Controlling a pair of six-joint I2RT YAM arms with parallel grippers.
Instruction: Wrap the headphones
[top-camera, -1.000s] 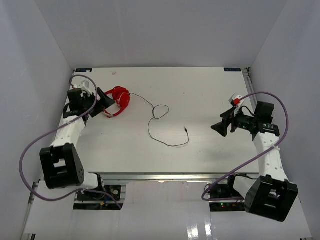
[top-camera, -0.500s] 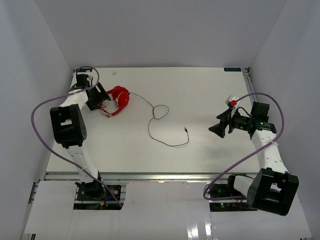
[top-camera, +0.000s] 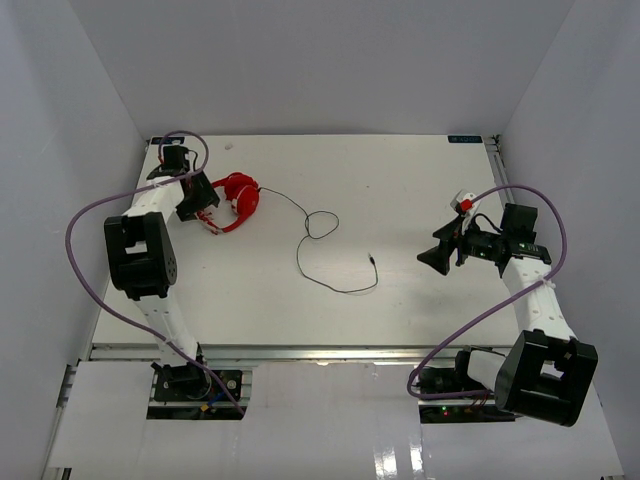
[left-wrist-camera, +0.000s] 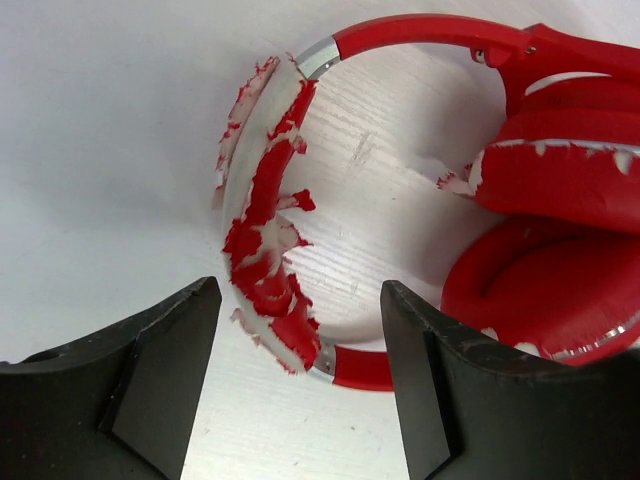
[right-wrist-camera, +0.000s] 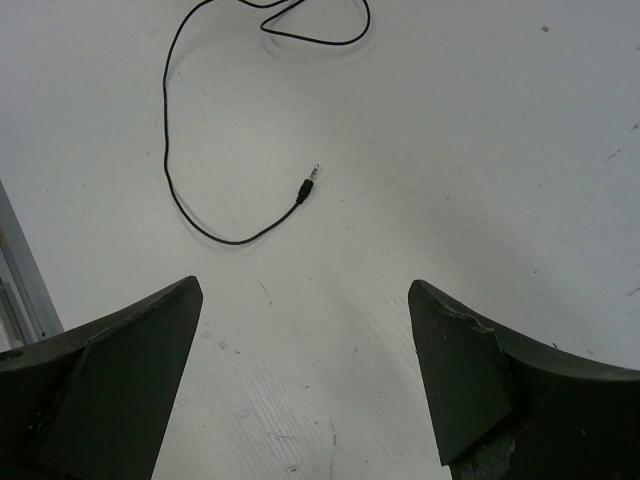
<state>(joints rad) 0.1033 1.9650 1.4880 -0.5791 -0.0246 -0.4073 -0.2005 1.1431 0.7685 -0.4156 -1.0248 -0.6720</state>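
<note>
**Left gripper (left-wrist-camera: 300, 300) straddled the headband (left-wrist-camera: 262, 225); cable (top-camera: 305, 262) lay loose**

At the far left of the table (top-camera: 400, 170), the headphones (top-camera: 238, 198) lay flat with the ear cups (left-wrist-camera: 545, 250) folded together to the right. The worn red-and-white headband arched out toward the left arm. The left gripper had its fingers spread, one on each side of that band. The wrist view showed white table between each black finger (left-wrist-camera: 165, 370) and the band, so nothing was pinched. The band was the slimmest rigid part on offer, which probably explained the choice of hold.

From the cups the thin black cable ran rightward, made a small loop near mid-table, then swept in a wide curve to the plug (right-wrist-camera: 308, 186), which rested on bare table. None of it was wound round the headphones, so the wrapping had not begun.

Well to the right, the right gripper (top-camera: 437, 258) hovered with its fingers wide apart and empty, facing the plug. It seemed poised to take the free end, though its height above the table was hard to judge.
</note>
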